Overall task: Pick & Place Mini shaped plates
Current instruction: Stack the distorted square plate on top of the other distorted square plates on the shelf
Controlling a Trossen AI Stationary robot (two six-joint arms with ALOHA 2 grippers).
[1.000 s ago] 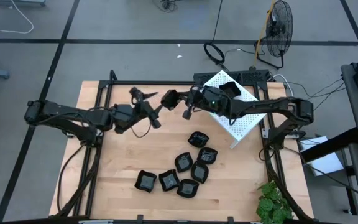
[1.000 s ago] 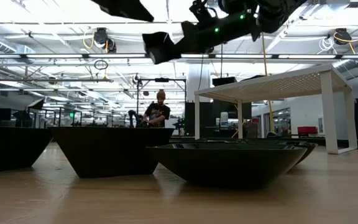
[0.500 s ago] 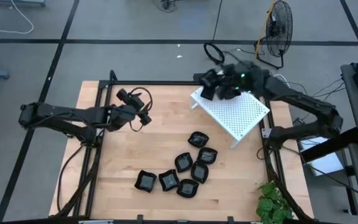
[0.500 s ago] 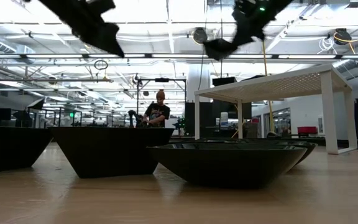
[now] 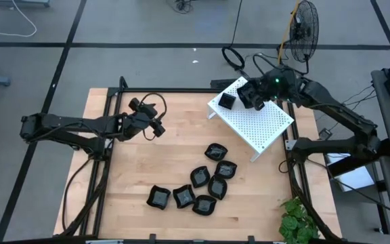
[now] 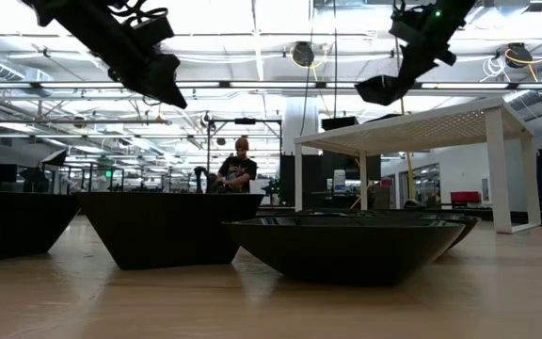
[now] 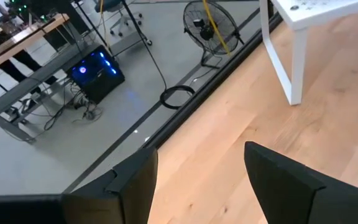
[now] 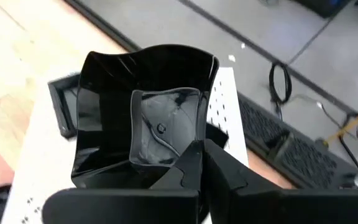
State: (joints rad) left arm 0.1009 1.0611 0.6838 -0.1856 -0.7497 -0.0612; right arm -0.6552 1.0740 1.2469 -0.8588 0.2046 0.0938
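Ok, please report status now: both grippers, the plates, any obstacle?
Right gripper shut on a black plate, above the white rack. Left gripper open, empty, over bare table. Two plates on rack; seven plates on table. No obstacle seen.

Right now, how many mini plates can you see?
10 mini plates. Seven cluster on the table. Two sit on the white rack at. The right gripper holds one above the rack. More may be hidden beneath that arm.

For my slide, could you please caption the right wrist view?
Right gripper shut on a glossy black plate, held above the white perforated rack.
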